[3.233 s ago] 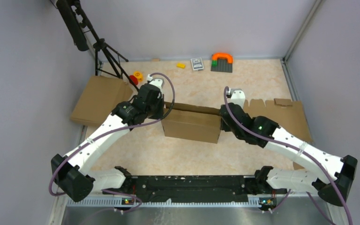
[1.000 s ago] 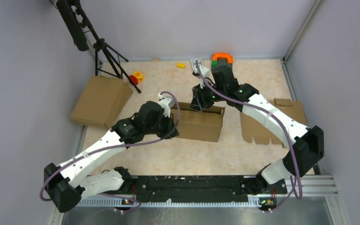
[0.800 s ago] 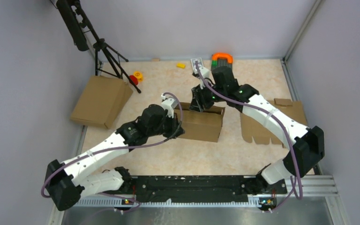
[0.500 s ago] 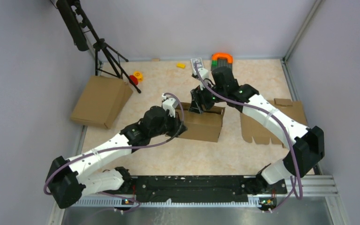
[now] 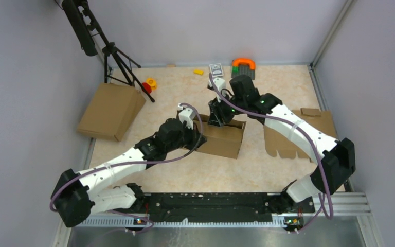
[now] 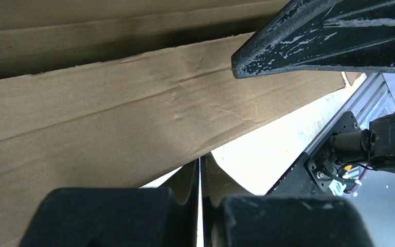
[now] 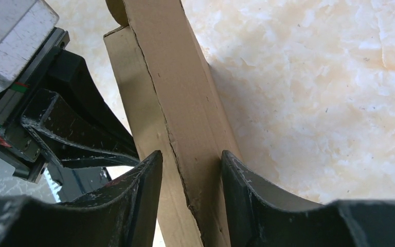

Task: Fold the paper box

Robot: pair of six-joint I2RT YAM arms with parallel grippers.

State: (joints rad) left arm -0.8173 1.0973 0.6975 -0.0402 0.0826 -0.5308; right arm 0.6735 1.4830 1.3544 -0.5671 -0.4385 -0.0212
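Overhead view, wrist close-ups share paper box (image 5: 221, 141)

Left gripper (image 6: 200, 177) jaws closed; right gripper (image 7: 191, 157) jaws gripping.
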